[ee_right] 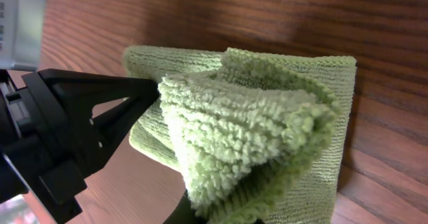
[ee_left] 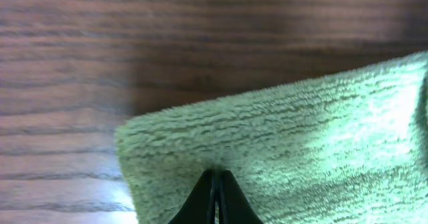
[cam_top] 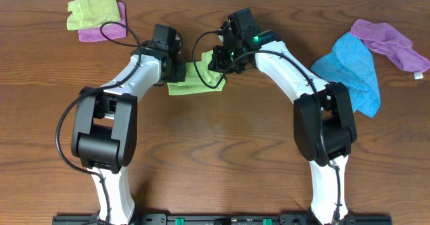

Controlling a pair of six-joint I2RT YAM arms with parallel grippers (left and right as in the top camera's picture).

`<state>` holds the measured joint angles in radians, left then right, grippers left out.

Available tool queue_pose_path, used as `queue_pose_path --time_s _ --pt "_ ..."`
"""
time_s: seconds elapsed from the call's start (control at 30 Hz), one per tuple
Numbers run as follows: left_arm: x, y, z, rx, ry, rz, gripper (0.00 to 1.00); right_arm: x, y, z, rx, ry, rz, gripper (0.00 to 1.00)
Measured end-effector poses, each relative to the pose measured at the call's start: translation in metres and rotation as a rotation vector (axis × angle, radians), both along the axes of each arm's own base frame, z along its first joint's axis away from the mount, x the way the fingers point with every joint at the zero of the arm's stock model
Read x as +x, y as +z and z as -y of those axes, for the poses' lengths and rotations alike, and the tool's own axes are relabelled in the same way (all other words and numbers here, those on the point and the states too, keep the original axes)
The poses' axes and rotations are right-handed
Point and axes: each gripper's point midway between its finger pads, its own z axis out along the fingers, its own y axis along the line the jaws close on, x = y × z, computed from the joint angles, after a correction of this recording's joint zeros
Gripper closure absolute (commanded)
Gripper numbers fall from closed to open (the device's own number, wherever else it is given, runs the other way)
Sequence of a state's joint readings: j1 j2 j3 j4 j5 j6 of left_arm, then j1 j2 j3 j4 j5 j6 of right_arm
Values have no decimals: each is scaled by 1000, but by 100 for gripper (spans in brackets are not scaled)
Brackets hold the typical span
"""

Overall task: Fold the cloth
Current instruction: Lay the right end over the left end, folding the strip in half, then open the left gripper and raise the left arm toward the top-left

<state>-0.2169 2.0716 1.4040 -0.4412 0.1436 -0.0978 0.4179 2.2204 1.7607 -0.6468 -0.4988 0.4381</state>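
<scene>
Overhead: left gripper (cam_top: 176,70) and right gripper (cam_top: 220,68) each pinched on a cloth (cam_top: 191,84) edge; green cloth (cam_top: 215,151) between the arms.

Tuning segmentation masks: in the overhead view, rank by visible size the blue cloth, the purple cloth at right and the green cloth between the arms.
1. blue cloth, clearly largest.
2. purple cloth.
3. green cloth, bunched and partly covered, so only its visible patch is ranked.
</scene>
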Motion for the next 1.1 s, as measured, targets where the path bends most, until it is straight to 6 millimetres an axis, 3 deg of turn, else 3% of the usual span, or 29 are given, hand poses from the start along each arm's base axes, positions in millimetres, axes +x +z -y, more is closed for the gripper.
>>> queue_pose_path --time_s 0.3,0.6,0.8,1.1 --pt "10 14 -2 -66 17 5 94 2 0 -4 -2 -41 -8 98" --pt "27 57 -24 -88 66 45 94 -6 6 -34 21 14 40 98" --pt "26 85 -57 -116 130 74 94 -10 7 -44 25 33 51 99" --pt "25 101 -136 -148 290 101 94 -13 11 -61 26 53 100 99"
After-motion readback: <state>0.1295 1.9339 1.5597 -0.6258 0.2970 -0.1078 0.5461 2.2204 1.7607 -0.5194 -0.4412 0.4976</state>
